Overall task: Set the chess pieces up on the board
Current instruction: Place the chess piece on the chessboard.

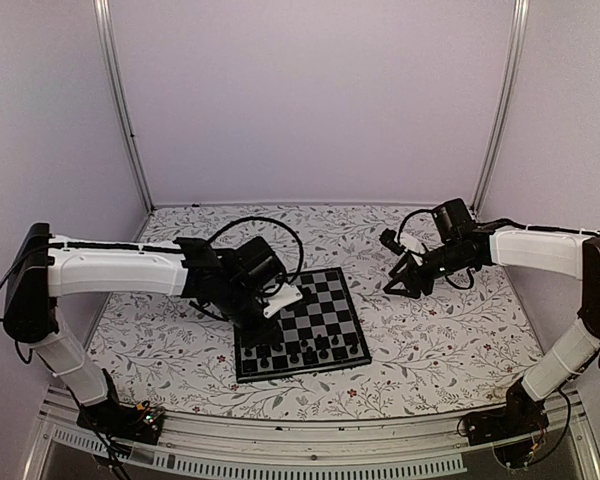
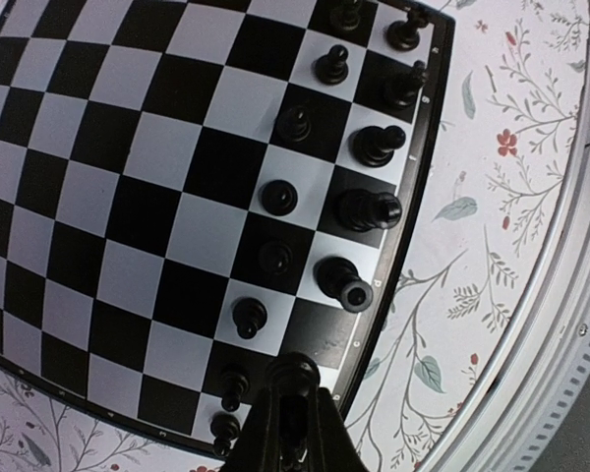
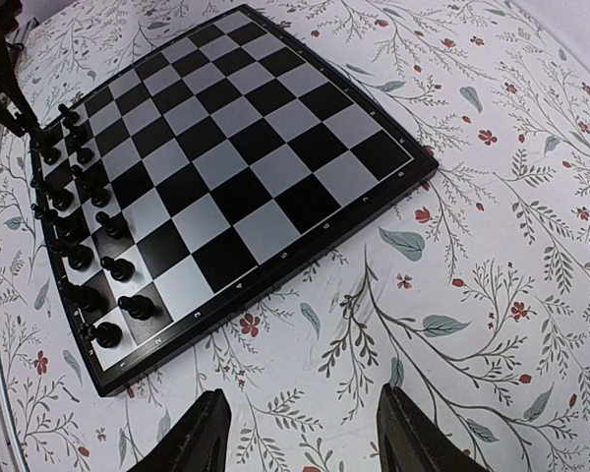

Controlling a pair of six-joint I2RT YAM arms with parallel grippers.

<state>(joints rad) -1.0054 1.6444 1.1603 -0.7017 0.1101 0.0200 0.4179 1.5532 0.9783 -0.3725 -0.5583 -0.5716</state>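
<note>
pieces first: thirteen black chess pieces (image 2: 367, 208) stand in the left wrist view, in two rows along one border of the single board (image 2: 157, 147). eight are in the inner row and five in the outer one. the topmost inner figure touches the frame edge. from above and from the right wrist the rows blur into small dark lumps, so the full total is hard to confirm. the board lies flat on the floral table cover (image 3: 492, 295), near the middle.

two grippers show. the left gripper (image 2: 293, 393) hangs over the piece end of the board, at the outer row. its fingers (image 2: 265, 438) are drawn close on a rounded piece (image 2: 293, 372), black on black, so the contact is hard to read. the right gripper (image 3: 310, 438) has its fingers (image 3: 208, 433) spread wide, holding nothing, above the cover beside the board.
</note>
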